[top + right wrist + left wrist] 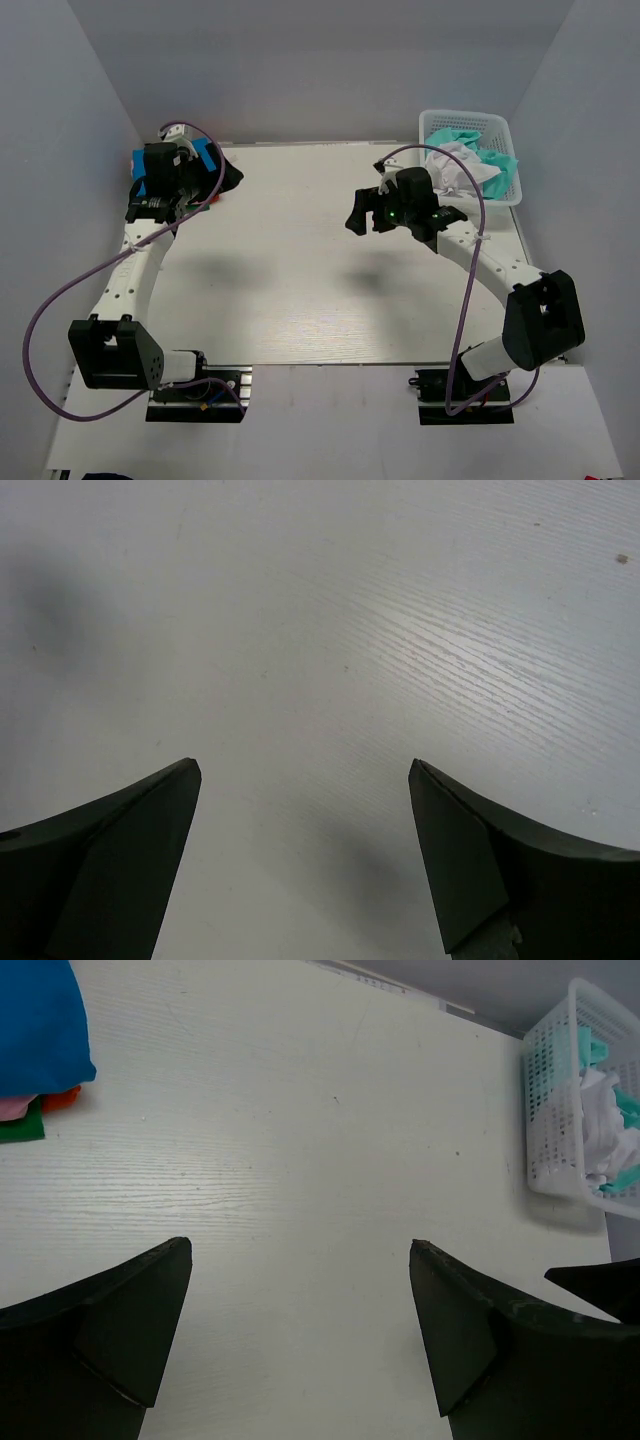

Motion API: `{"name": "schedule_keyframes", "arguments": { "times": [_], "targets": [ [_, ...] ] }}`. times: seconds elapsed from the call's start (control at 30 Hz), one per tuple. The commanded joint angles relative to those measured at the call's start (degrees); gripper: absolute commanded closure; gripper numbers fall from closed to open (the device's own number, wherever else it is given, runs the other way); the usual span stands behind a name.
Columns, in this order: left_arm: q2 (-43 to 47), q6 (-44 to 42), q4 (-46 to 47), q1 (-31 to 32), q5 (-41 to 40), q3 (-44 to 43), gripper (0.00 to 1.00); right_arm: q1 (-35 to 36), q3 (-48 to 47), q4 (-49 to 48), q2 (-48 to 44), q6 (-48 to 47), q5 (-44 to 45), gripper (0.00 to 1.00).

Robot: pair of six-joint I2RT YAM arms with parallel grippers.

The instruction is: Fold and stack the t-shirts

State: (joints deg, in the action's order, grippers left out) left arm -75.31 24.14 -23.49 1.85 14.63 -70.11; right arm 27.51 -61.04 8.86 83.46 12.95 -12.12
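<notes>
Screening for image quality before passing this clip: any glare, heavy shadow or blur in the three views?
Top external: even light, soft arm shadows on the pale wood-grain table, nothing blurred. Left wrist: table sharp, black fingers underexposed. Right wrist: bright sheen on the table upper right, grey shadow upper left.

In the left wrist view the folded stack runs off the left edge at 10 o'clock: a blue t-shirt (40, 1020) on top, with only slivers of pink cloth (12, 1107), red cloth (62, 1098) and dark green cloth (22, 1128) beneath. The basket (560, 1090) is cut by the right edge at 2 o'clock; how many crumpled t-shirts (605, 1130) fill it cannot be told. From above, the left arm (160, 185) covers most of that stack.
</notes>
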Motion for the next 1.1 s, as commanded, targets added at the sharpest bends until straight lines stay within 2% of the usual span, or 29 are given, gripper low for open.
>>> {"name": "schedule_keyframes", "arguments": {
  "times": [0.0,0.17,0.33,0.43,0.5,0.53,0.57,0.63,0.77,0.97,1.03,1.07],
  "targets": [
    [0.51,0.38,0.81,0.17,1.54,-1.09,0.00,0.27,0.30,-3.50,-2.15,0.14,-0.80,0.10],
    [0.51,0.90,0.81,0.17,2.07,-0.56,0.00,-0.08,1.45,-4.47,-2.87,1.20,-0.45,0.10],
    [-0.63,0.91,0.73,0.17,2.77,-0.73,0.00,-1.04,-2.94,-1.39,2.40,3.21,1.30,0.10],
    [-1.68,0.38,0.11,0.17,2.77,-1.26,0.00,-2.89,-4.26,-5.25,3.28,4.01,3.31,0.10],
    [-2.21,-0.14,-1.03,0.17,2.77,-1.96,0.00,-6.04,-7.94,-3.51,6.00,4.45,8.66,0.10],
    [-2.21,-0.15,-1.04,0.17,2.77,-1.96,0.00,-7.02,-13.35,-0.98,6.97,4.63,11.48,0.10],
    [-2.21,-0.15,-1.04,0.17,2.77,-1.96,0.00,-10.60,-15.06,0.18,9.07,4.71,11.85,0.10],
    [-2.21,-1.28,-1.56,0.17,2.25,-1.96,0.00,-13.26,-19.09,1.07,9.88,3.49,14.57,0.10],
    [-3.35,-1.29,-1.56,-0.35,1.71,-2.49,0.00,-20.81,-23.59,0.10,11.54,0.85,14.23,0.10],
    [-7.22,-1.29,-2.09,-0.35,2.24,-5.22,0.00,-26.80,-40.87,10.90,22.08,-4.42,14.06,0.10],
    [-8.01,-1.29,-2.71,-0.35,1.71,-5.83,0.00,-30.67,-43.37,14.33,26.63,-6.88,13.00,0.10],
    [-8.71,-1.81,-2.71,-0.35,1.71,-6.44,0.00,-31.28,-47.90,15.30,28.06,-7.93,8.47,0.10]
  ]
}}
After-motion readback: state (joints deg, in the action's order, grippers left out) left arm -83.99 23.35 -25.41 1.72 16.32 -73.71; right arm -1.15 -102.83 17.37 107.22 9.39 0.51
